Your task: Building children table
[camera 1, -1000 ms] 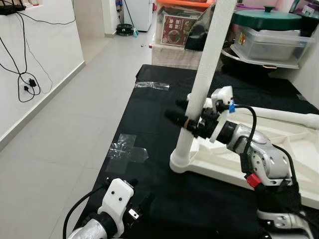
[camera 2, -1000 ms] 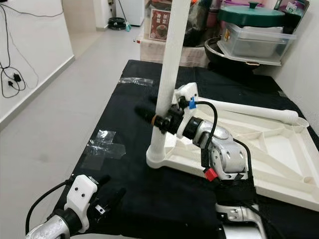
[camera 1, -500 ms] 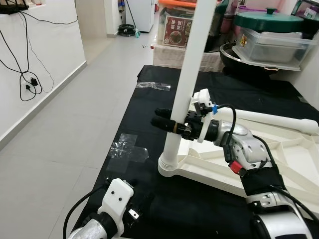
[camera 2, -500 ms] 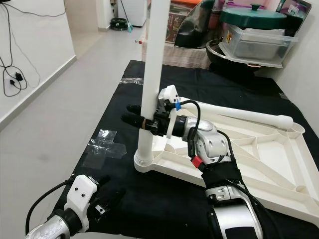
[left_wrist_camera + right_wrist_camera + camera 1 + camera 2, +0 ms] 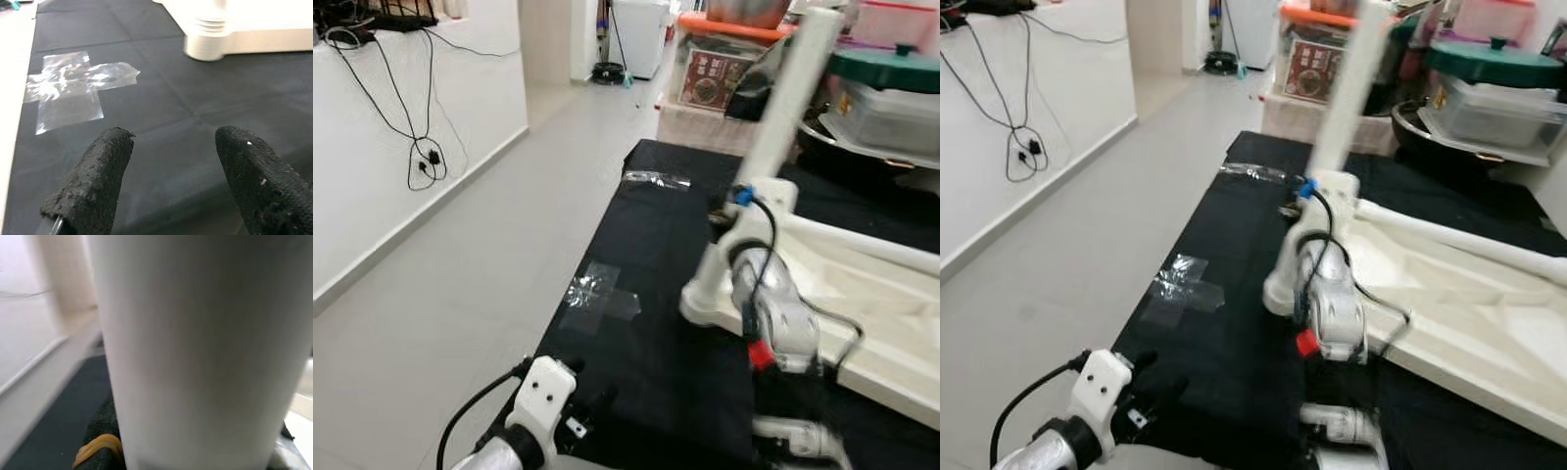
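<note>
Two arms are in front of us, and the right one is at work on the children's table. Our right gripper (image 5: 729, 211) reaches forward to the white table leg (image 5: 781, 108), which stands tilted on the corner socket of the upturned white tabletop (image 5: 862, 294). In the right wrist view the leg (image 5: 195, 347) sits hard against the camera, with a black finger (image 5: 105, 428) and its yellow band pressed beside it, so we read the fingers as clamped on the leg, though the head views are blurred at that spot. The tabletop lies underside up on the black mat (image 5: 636, 333), its leg-bearing corner toward the mat's left edge. A second white leg (image 5: 862, 245) lies flat along the tabletop's far rim.

Our left gripper (image 5: 171, 181) hangs low over the mat's near edge, its two black fingers (image 5: 93, 181) spread apart with nothing between them. Beyond them we see a cross of clear tape (image 5: 78, 90) stuck to the mat near its left edge, and the round socket base (image 5: 210, 41) of the tabletop corner further on. Another strip of clear tape (image 5: 656, 179) lies near the mat's far left corner. Storage boxes (image 5: 715, 78) stand beyond the mat's far edge, and black cables (image 5: 421, 157) hang on the white wall at the left.
</note>
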Robot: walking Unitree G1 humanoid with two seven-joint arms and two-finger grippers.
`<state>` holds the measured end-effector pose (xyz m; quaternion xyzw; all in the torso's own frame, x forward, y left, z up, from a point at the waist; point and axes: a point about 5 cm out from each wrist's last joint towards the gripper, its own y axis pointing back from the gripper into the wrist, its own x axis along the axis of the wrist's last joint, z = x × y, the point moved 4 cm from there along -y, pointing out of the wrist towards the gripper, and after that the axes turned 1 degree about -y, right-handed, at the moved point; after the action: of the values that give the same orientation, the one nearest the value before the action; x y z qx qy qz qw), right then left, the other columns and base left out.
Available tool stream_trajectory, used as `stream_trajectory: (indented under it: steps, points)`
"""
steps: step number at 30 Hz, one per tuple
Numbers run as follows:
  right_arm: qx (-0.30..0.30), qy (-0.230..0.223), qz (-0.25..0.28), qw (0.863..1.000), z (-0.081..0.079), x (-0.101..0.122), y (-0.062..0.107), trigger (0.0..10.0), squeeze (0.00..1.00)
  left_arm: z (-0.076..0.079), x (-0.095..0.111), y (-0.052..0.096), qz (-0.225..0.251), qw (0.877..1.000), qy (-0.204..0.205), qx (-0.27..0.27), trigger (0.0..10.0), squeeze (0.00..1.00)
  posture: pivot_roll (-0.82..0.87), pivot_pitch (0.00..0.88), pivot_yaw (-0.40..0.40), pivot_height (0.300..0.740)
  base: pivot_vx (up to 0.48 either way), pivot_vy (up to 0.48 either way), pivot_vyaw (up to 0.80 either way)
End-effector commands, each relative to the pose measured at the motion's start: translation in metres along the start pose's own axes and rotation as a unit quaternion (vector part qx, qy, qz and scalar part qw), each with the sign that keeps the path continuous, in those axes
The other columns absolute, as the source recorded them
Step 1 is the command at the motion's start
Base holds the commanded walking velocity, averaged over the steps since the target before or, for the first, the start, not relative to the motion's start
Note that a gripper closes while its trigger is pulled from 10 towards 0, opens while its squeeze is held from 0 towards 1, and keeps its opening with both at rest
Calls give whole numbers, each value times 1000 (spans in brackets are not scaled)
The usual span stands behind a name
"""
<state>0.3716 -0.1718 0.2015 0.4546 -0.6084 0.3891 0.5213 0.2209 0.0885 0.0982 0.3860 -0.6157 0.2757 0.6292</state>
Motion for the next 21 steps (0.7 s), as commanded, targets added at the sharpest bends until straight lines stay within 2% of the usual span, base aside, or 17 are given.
stream_trajectory:
  steps: [1,4,5,6,9,10,11,12,13,14,16,17,18,19,20,21]
  points:
    - [-47,1,-26,999,11,-12,7,0,0,3,-1,0,-1,1000,-5,-7,10000,0,138,0,-122,740,0,0,0]
    - [-41,-10,-45,998,-4,-20,14,0,0,3,-1,0,-1,1000,-7,-4,10000,0,139,0,-122,740,0,0,0]
    - [-19,-20,-47,999,-14,-21,14,2980,0,3,-1,0,-1,1000,-7,-4,10000,0,136,0,-122,740,0,0,0]
    - [7,-29,-36,999,-25,-19,15,10000,624,3,-1,0,-1,1000,-6,-4,10000,0,138,0,-122,740,0,0,0]
    - [23,-34,-28,999,-32,-16,16,10000,624,2,-1,0,-1,1000,-6,-5,10000,0,136,0,-122,740,0,0,0]
    - [45,-41,-18,998,-40,-12,17,10000,1000,2,-1,0,-1,1000,-5,-5,10000,0,134,0,-122,740,0,0,0]
    - [45,-41,-18,998,-40,-12,17,10000,1000,2,-1,0,-1,1000,-5,-5,10000,0,134,0,-122,740,0,0,0]
    - [95,-64,-7,993,-49,-6,15,10000,537,2,-1,0,0,1000,-5,-5,10000,0,134,0,-120,740,0,0,0]
    - [95,-64,-7,993,-49,-6,15,10000,537,2,-1,0,0,1000,-5,-5,10000,0,134,0,-120,740,0,0,0]
    - [157,-78,12,984,-55,3,10,10000,0,2,-1,0,-1,1000,-5,-5,10000,0,133,0,-119,740,0,0,0]
    - [169,-74,21,983,-54,6,8,10000,0,2,-1,-1,-1,1000,-5,-5,10000,0,133,0,-119,740,0,0,0]
    - [207,-76,33,975,-55,11,6,10000,0,2,-1,-1,0,1000,-5,-5,10000,0,129,0,-120,740,0,0,0]
    - [271,-93,28,958,-57,15,5,10000,0,2,-1,-1,0,1000,-5,-5,10000,0,127,1,-121,740,0,0,0]
    - [271,-93,28,958,-57,15,5,10000,0,2,-1,-1,0,1000,-5,-5,10000,0,127,1,-121,740,0,0,0]
    - [317,-110,25,942,-59,18,5,10000,0,2,0,-1,1,1000,-4,-5,10000,0,127,1,-121,740,0,0,0]
    - [373,-115,14,921,-59,19,8,10000,0,2,0,-2,1,1000,-4,-5,10000,0,128,3,-119,740,0,0,0]
